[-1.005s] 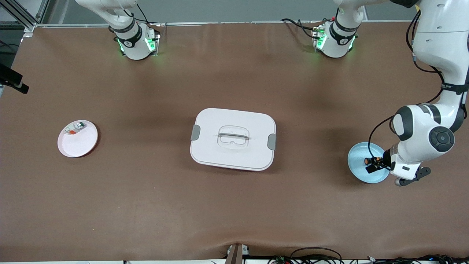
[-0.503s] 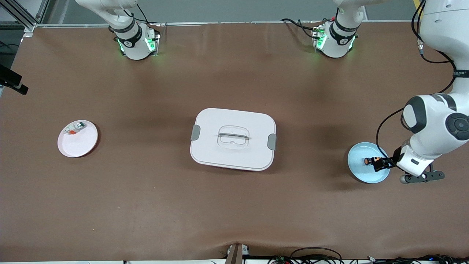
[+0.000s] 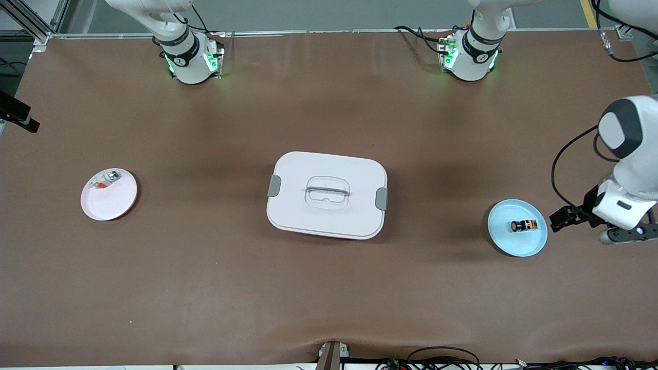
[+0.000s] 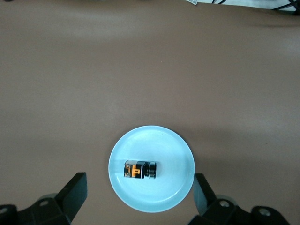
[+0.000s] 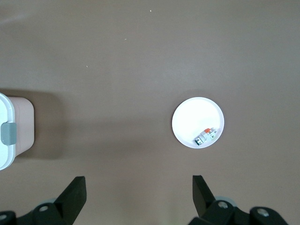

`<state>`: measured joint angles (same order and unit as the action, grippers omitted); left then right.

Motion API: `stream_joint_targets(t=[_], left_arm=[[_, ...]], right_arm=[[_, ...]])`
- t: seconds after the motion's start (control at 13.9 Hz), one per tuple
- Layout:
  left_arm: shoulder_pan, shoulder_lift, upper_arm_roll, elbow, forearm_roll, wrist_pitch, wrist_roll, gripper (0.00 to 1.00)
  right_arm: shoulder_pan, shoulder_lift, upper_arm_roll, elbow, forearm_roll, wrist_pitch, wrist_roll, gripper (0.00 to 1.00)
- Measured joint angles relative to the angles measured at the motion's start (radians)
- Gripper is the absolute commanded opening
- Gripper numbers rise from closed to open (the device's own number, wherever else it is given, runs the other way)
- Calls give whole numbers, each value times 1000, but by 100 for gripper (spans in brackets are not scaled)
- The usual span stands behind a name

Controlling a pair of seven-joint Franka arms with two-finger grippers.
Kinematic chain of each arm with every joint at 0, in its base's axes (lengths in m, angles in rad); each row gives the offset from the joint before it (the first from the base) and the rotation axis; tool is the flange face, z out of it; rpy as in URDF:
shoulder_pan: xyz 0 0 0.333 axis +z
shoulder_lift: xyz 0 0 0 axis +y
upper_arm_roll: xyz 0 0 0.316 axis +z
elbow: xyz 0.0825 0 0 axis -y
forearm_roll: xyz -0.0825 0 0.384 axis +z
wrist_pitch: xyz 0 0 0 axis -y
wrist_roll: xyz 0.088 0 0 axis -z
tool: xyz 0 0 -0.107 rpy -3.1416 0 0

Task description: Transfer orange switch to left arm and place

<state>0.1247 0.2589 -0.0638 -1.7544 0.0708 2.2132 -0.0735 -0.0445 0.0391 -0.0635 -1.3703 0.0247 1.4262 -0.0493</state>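
The orange switch [image 3: 523, 225] lies on its side on a light blue plate [image 3: 516, 249] toward the left arm's end of the table. It also shows in the left wrist view [image 4: 139, 169] on the same plate [image 4: 154, 201]. My left gripper [image 3: 558, 220] is open and empty, well above the plate. In its wrist view [image 4: 139, 187] the fingers stand wide on either side of the plate. The white box [image 3: 327, 195] sits at the table's middle. My right gripper [image 5: 139, 185] is open and empty, high over bare table; it shows at the left edge of the front view.
A white plate [image 3: 110, 200] holding a small white part [image 3: 104, 180] with red and green bits sits toward the right arm's end. In the right wrist view this plate [image 5: 192, 119] and a corner of the box [image 5: 14, 136] show. The brown mat covers the table.
My left gripper has let go of the orange switch on the blue plate and risen well above the plate. The switch now lies free.
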Motion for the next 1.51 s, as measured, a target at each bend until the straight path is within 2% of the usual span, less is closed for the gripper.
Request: stream_joint_targets(t=[0.5,0.86,1.22,1.51], left_arm=[[-5,-123,-31,25,0,-146,1,100],[-69,-147,-27,118,0,-295,0,100],[-180,-177,57,140,0,-344,-3,100],[-183,-222,65,145,0,-402,-3,100]], right_arm=[[0,0,-1,-1,0,14,0,100],[-1,0,-3,-1,-1,18,0,100],[-4,0,-11,-1,-1,23,0,100],[-10,0,-13,-1,-1,25,0,100]])
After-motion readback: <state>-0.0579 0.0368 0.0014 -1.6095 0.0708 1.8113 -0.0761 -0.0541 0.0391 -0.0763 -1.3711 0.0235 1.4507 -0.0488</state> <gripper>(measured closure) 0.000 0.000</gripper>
